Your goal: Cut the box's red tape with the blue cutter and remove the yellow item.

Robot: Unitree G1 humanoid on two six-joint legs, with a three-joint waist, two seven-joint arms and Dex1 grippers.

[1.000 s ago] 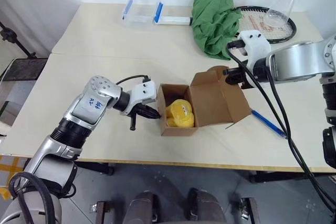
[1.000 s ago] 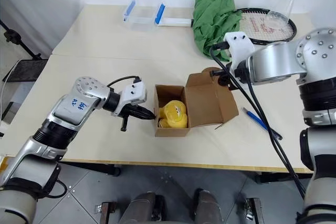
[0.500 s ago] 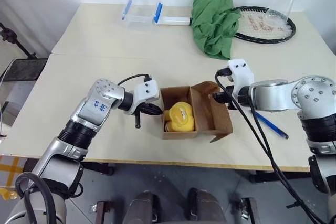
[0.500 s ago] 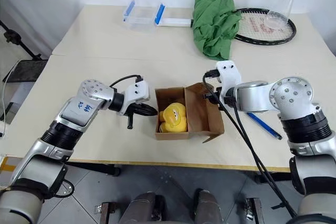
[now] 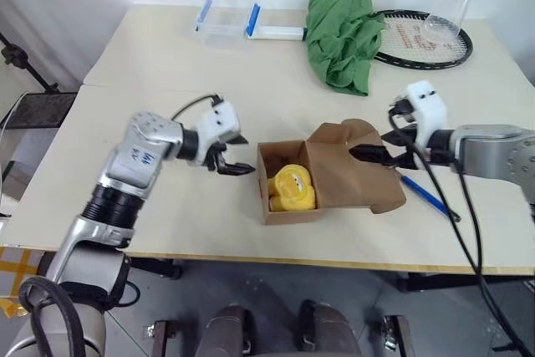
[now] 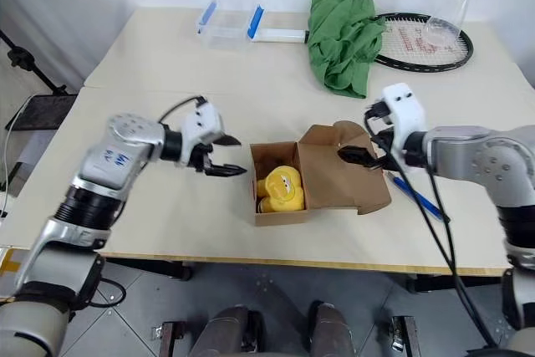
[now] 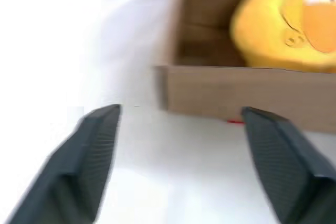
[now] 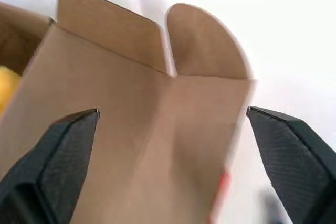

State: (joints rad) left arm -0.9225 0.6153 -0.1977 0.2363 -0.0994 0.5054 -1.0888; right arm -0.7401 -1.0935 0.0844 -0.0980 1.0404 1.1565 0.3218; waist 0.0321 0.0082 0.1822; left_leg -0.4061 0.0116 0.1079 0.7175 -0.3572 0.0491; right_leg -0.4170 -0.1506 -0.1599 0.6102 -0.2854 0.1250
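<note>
**Box open, yellow item waiting between two open grippers**

The box (image 5: 322, 177) lies on the table (image 5: 167, 73) with its lid folded out toward the robot's right, and the yellow item (image 5: 292, 187) sits inside, in plain sight. The left gripper (image 5: 230, 156) hangs just left of the box's near wall, fingers spread, holding nothing. The right gripper (image 5: 378, 155) hovers over the lid, fingers also wide, empty. The left gripper looks nearer the item, which lies to its right past the wall. The blue cutter (image 5: 428, 198) rests right of the box, partly behind a cable. The red tape (image 8: 222, 181) shows as a blurred sliver at the lid's edge.
</note>
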